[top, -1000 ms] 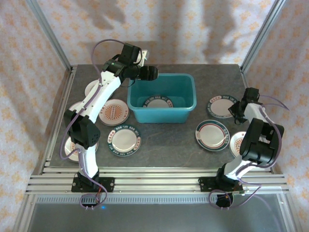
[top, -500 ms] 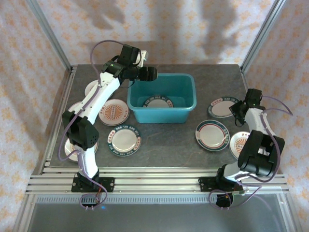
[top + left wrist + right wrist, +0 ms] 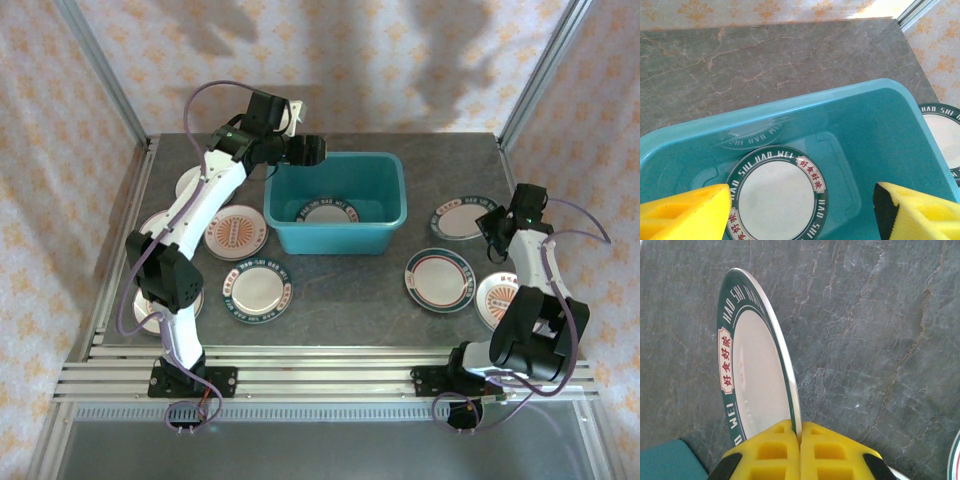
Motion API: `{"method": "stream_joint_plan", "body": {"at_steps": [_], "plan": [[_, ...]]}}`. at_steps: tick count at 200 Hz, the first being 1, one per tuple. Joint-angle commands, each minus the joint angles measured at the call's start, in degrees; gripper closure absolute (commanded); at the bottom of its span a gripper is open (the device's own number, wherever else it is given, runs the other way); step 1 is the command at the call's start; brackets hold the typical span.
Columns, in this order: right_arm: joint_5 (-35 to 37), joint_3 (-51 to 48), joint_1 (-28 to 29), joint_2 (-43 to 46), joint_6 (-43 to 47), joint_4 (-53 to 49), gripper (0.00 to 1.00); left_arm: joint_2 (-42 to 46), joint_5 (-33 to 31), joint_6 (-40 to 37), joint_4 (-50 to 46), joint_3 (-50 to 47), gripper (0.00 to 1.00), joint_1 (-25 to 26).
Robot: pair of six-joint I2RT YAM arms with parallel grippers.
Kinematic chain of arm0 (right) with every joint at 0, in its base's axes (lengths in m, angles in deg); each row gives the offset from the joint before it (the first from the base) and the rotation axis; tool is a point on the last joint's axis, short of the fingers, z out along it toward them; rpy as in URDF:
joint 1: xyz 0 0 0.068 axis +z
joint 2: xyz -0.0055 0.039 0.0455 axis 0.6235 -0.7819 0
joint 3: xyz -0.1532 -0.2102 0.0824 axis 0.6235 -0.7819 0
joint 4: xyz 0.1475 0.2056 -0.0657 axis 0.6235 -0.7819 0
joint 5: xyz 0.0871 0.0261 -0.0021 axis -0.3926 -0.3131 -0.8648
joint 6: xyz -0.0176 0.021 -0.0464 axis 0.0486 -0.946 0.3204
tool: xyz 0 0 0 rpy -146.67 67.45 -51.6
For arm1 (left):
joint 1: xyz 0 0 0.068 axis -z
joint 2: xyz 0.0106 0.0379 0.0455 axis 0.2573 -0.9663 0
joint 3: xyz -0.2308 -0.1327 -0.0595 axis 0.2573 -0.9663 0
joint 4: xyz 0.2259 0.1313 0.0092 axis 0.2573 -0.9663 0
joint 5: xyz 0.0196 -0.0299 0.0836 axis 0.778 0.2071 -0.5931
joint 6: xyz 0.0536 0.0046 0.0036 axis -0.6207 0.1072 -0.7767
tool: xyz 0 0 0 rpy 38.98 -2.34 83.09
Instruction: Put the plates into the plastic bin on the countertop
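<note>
Since a second ago the right arm's elbow has sunk back toward its base and its forearm has stretched out, while the left arm has hardly shifted. Its right gripper (image 3: 800, 437) is pinched tight on the rim of a green-rimmed plate (image 3: 747, 375). That plate rises straight ahead of the gripper, tipped up on edge above the surface (image 3: 870, 315). From above, the plate reaches from the right gripper (image 3: 492, 222) leftward toward the plastic bin (image 3: 335, 238). A red-ringed plate (image 3: 440, 278) lies flat on the surface behind and to the left of this gripper, nearer the arm bases.

The left gripper (image 3: 802, 205) stands wide with nothing in it, over the bin's far left corner. Just below it a bin plate (image 3: 777, 192) lies flat on the bin's floor. Several more plates (image 3: 257, 290) rest on the surface behind and to the left of the left gripper.
</note>
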Motion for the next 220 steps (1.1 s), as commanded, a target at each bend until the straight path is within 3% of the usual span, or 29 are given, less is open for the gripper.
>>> {"method": "stream_joint_plan", "body": {"at_steps": [1,134,220], "plan": [[-2.0,0.4,0.3,3.0,-0.5,0.9,1.0,2.3,0.8,0.4,0.9,0.0,0.23,0.4],[0.0,11.8,2.1,16.2,4.5,-9.8,1.0,1.5,3.9,0.7,0.7,2.4,0.23,1.4],[-7.0,25.5,4.6,15.7,5.2,-13.5,1.0,-0.9,7.5,1.4,-0.2,8.3,0.22,3.0]]}}
